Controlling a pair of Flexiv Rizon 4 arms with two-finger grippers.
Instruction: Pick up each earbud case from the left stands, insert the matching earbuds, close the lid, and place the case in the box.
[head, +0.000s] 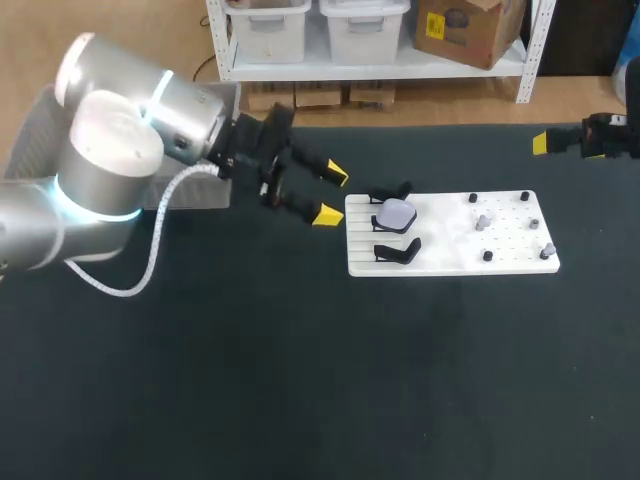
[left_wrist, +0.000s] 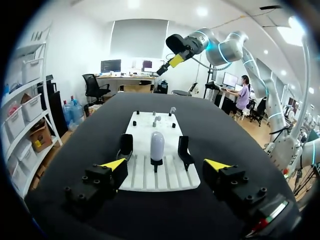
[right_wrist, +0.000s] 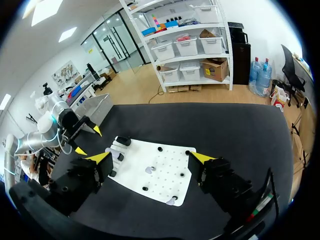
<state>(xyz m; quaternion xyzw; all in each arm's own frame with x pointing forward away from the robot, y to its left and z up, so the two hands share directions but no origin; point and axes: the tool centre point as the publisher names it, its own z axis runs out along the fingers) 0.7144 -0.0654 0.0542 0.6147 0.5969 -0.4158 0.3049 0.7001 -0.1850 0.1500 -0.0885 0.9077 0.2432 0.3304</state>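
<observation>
The black table (head: 300, 380) is being shown with the task judged unfinished: nothing is being gripped, and picking, filling, closing and boxing are all being awaited for the one case in sight. The left arm (head: 110, 170) is being held over the table's left part, near the grey box (right_wrist: 97, 106), whose contents are being hidden from every view. The white board (head: 450, 250) is being flanked by the two grippers. The left gripper (head: 331, 193) is being held just beside the board's left edge, fingers spread wide and empty. The right gripper (right_wrist: 151, 157) is likewise being held spread and empty, apart from the board. Of the three black stands (head: 397, 250), only the middle one is being occupied. The earbud case (head: 397, 214) is being propped there on edge: its narrow side is being presented to the left gripper, its broad face is being turned sideways, and its long axis appears to be rising from the stand. Pale earbuds (head: 482, 222) are being carried on pegs at the board's right.
</observation>
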